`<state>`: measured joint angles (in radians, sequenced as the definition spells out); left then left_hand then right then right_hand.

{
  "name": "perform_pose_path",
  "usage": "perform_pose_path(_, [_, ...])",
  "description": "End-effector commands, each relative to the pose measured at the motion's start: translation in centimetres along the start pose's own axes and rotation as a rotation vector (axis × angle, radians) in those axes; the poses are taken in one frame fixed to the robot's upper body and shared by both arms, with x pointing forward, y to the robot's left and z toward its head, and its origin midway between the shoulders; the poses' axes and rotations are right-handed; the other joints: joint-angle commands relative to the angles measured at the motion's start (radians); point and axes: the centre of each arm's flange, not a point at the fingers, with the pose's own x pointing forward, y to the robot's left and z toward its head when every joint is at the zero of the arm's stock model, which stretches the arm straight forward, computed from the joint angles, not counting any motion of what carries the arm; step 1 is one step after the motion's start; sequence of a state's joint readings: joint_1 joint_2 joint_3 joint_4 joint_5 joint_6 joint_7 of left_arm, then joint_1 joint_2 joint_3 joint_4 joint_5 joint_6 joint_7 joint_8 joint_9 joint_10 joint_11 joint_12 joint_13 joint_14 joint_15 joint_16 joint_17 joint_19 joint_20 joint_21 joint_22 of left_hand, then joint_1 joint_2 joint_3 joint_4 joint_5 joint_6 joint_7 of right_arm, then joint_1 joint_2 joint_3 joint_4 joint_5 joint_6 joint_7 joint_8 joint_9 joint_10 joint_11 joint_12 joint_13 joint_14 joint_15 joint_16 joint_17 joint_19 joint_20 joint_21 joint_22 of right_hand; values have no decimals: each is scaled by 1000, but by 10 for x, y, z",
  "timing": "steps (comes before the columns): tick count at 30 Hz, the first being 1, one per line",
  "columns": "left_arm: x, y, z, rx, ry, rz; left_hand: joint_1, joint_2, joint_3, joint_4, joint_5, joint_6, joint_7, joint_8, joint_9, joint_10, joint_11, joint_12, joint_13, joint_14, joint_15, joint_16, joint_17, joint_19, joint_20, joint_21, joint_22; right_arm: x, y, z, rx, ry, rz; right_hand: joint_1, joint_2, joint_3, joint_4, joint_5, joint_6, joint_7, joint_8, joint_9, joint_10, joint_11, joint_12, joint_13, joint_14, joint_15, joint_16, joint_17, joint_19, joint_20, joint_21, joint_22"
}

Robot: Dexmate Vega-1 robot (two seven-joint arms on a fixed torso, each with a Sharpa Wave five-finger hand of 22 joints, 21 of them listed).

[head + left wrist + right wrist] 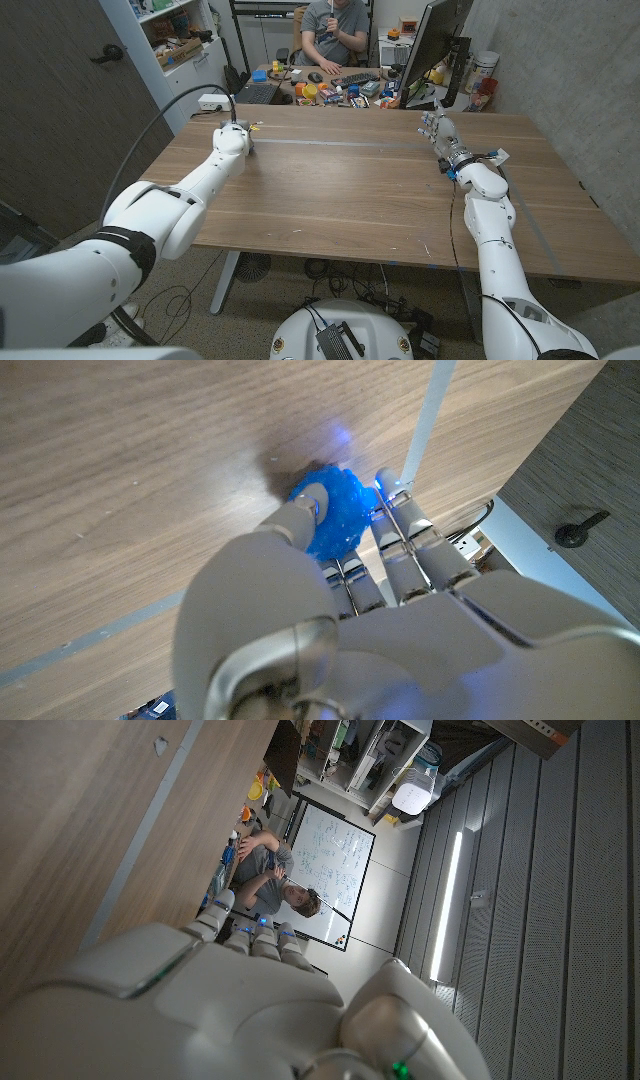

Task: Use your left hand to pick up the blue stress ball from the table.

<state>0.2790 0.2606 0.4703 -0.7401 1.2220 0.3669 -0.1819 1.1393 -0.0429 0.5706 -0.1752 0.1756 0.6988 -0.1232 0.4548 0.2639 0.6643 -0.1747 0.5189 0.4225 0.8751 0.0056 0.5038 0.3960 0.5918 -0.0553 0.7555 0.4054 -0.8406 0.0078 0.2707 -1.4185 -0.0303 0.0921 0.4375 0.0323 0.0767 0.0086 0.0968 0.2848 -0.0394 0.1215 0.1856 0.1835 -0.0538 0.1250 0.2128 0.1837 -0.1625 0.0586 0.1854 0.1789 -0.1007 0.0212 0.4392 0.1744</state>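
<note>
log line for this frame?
left hand: fingers around blue stress ball, ball on table | right hand: idle, holds nothing

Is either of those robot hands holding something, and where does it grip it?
The left hand has its fingers closed around the blue ball, thumb on one side and fingers on the other, at the table. The right hand holds nothing.

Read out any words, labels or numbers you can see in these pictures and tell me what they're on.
No text is legible.
Whiteboard behind the person: handwriting, too small to read.
Bottles and boxes on the far desk: labels too blurred to read.
Blue stress ball, left hand, wooden table: no markings visible.
</note>
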Motion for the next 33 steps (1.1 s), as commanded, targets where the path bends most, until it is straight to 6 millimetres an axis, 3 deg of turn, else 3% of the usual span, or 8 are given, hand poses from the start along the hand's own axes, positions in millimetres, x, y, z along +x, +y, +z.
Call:
perform_pose_path(1, [-8,3,-5,-8,6,84,161,140,-7,0,-2,110,11,3,-1,283,-41,8,55,117,-244,9,93,-7,-90,17,10,-3,-4,1,4,-3,-10,3,10,-3,2,7,0,9,8,5,-2,6,-1,2,-6,-1,1,2,3,2,-2,2])
perform_pose_path(7, [-15,19,-11,-35,11,115,169,137,-11,-1,-2,111,12,-1,-4,290,-41,11,63,118,-244,14,101,-14,-89,26,13,-3,-3,3,5,-8,-10,3,10,-4,2,7,0,8,8,5,-2,5,-1,2,-7,-1,1,2,4,3,-4,3])
perform_pose_path(14, [-27,53,-20,-68,11,177,179,133,-12,-2,-2,135,14,2,-8,299,-40,15,74,115,-244,21,114,-30,-81,28,11,-3,3,7,2,-23,0,3,10,-4,3,7,0,8,8,5,-3,4,-1,2,-7,-1,1,2,5,3,-7,3])
perform_pose_path(21, [-49,103,-30,-157,9,272,188,130,-14,-2,-2,155,10,4,-12,309,-40,19,81,115,-244,31,126,-32,-77,33,10,-4,4,11,9,-47,-7,3,11,-5,3,7,1,7,8,5,-4,6,-1,2,-14,-3,-2,2,3,2,-11,3])
perform_pose_path(33, [-103,200,-28,-76,6,454,197,125,-13,-2,-2,159,14,-2,-18,314,-39,19,90,115,-244,41,141,-35,-69,36,5,-7,2,14,19,-67,-16,3,13,-5,3,8,3,9,9,5,-4,4,-1,2,-15,-4,-2,2,3,-1,-15,3])
